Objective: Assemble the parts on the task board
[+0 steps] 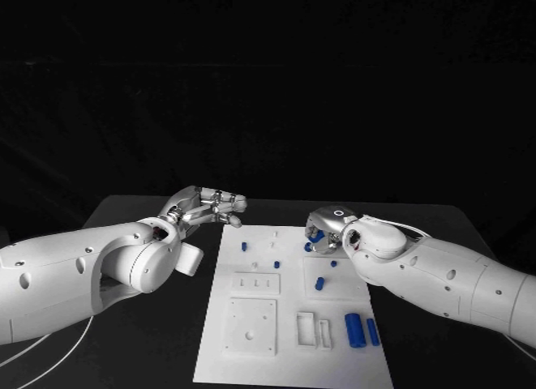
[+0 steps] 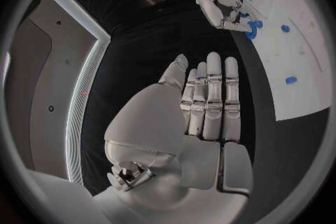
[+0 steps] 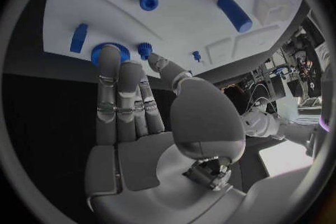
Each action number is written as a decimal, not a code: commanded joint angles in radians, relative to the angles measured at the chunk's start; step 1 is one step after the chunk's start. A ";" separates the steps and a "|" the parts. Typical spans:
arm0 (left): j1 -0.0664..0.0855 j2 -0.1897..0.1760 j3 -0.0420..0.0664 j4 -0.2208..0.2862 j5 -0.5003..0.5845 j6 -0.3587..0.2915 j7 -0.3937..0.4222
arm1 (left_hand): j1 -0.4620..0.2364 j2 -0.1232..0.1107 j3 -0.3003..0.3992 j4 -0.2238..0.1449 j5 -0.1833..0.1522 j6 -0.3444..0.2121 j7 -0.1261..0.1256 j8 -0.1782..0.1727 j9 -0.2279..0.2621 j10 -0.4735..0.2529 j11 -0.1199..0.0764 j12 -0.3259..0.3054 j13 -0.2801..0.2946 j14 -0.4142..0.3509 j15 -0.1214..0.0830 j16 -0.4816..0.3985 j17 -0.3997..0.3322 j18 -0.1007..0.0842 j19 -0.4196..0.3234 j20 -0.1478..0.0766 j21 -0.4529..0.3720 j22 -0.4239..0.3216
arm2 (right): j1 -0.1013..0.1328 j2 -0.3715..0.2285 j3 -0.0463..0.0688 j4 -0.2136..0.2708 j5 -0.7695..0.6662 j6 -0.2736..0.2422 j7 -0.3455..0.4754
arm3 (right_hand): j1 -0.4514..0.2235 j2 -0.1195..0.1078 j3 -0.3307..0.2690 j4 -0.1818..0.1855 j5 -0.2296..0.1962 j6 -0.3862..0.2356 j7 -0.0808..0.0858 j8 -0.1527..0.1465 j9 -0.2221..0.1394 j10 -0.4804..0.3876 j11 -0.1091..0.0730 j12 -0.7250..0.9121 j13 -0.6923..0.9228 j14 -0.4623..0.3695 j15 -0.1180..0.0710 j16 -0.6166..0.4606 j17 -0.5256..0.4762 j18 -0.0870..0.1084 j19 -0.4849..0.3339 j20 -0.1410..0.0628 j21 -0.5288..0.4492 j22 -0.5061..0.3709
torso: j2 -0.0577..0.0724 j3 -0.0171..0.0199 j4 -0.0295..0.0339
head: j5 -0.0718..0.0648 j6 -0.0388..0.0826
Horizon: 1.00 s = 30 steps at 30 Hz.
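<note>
Two hands over task board (image 1: 291, 324) — right hand (image 1: 328, 227) on blue gear (image 3: 108, 53).

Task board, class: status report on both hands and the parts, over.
Left hand open, beside the task board, holding nothing. Right hand fingertips at a round blue part; grip unclear. Other blue parts loose on board. Nothing in the way.

Overhead head view, two wrist close-ups

No readable text or labels
</note>
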 commanded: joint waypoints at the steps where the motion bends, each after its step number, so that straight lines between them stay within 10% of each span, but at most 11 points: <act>1: 0.004 0.000 0.001 0.006 -0.004 0.013 0.006 | -0.011 0.001 -0.006 0.001 -0.004 -0.007 0.002 0.000 0.000 -0.008 -0.002 -0.004 0.000 0.003 0.001 -0.004 -0.001 0.003 0.003 0.004 -0.006 -0.001 | -0.002 0.003 0.000 -0.005 -0.029 0.022 -0.013 | 0.003 -0.008 0.008 0.001 -0.002 -0.004 0.000 -0.003 0.000 -0.001 0.001 0.000 0.001 -0.007 0.000 0.005 -0.001 0.003 0.006 -0.001 -0.014 0.016 | 0.006 0.0005 0.0009 | -0.001 0.001; 30: 0.008 0.002 0.002 0.000 -0.005 0.012 -0.002 | -0.011 0.002 -0.009 0.002 -0.004 -0.007 0.002 0.000 0.000 -0.012 0.000 -0.004 0.000 0.004 0.001 -0.005 -0.003 0.004 0.006 0.004 -0.009 -0.003 | -0.013 0.015 -0.002 -0.001 -0.030 0.029 -0.005 | 0.006 0.037 0.058 -0.001 -0.067 0.060 -0.014 -0.002 0.002 0.090 -0.027 0.001 0.003 -0.006 -0.019 0.003 -0.003 -0.018 0.021 -0.019 0.011 0.184 | 0.022 0.0022 0.0016 | 0.002 0.013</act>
